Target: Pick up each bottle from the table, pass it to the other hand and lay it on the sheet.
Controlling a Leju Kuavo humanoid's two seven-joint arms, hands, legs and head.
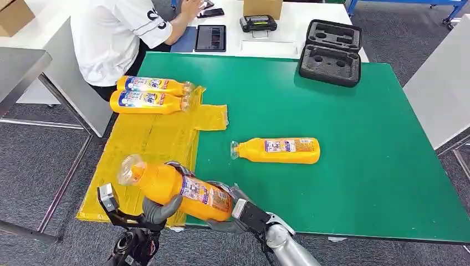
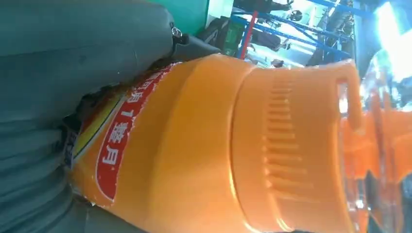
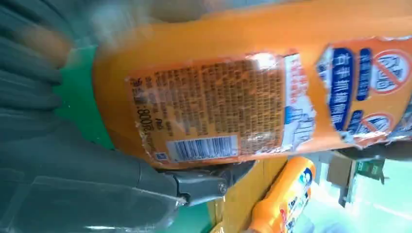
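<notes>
Held bottle [image 1: 177, 188]: orange, labelled, clear cap [image 1: 128, 169] pointing away from the right hand toward the far-left side. It sits tilted in the air above the near edge of the surface [image 1: 343, 183], over the border between the green top and the yellow sheet [image 1: 149, 149].

Right hand [image 1: 235, 208]: fingers wrapped round the base end of the held bottle, clamped on it. In the right wrist view the grey thumb [image 3: 145, 187] lies against the bottle's barcode label [image 3: 209, 114].

Left hand [image 1: 158, 209]: grey fingers curled up against the underside of the held bottle near its middle, touching it. In the left wrist view the hand's cover [image 2: 73, 53] presses along the label side. It has a full grip on the bottle.

Third bottle [image 1: 280, 150]: lying on its side on the green top, beyond the right hand and well apart from it, cap toward the sheet.

Two bottles on the sheet: far bottle [image 1: 154, 85] and nearer bottle [image 1: 148, 102], lying side by side and touching, well beyond the left hand, at the sheet's far end.

Beyond the surface: open black foam case [image 1: 331, 52], a tablet [image 1: 210, 37], a person in a white shirt [image 1: 116, 33].
</notes>
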